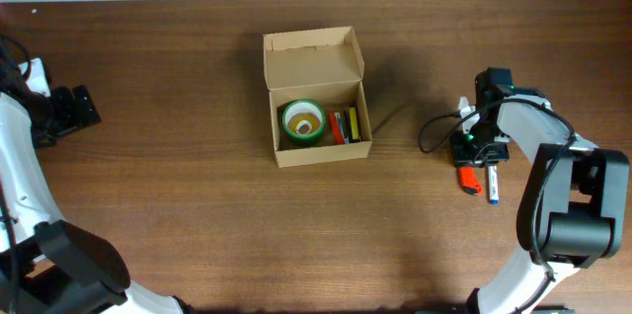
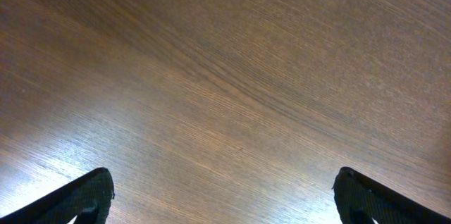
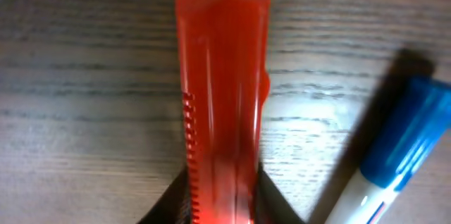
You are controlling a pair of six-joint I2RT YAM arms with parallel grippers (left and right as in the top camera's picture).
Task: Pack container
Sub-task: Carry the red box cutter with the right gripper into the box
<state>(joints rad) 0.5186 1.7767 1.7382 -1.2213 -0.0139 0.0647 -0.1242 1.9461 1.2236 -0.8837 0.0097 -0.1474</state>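
The container (image 1: pixel 279 150), a tan cardboard box with its flap lid open toward the back, sits at the table's middle. Inside are a green tape roll (image 1: pixel 302 121) and red, yellow and dark items (image 1: pixel 345 125). My right gripper (image 1: pixel 475 161) is at the right, low over the table, shut on an orange-red utility knife; the knife fills the right wrist view (image 3: pixel 224 97), pinched between the black fingers (image 3: pixel 223 203). A white marker with a blue cap (image 1: pixel 492 186) (image 3: pixel 394 153) lies beside it. My left gripper (image 2: pixel 225 196) is open and empty over bare wood at the far left.
The left arm (image 1: pixel 59 107) sits at the table's left edge. A black cable (image 1: pixel 434 131) loops left of the right gripper. Brown wood tabletop (image 1: pixel 178 215) surrounds the box.
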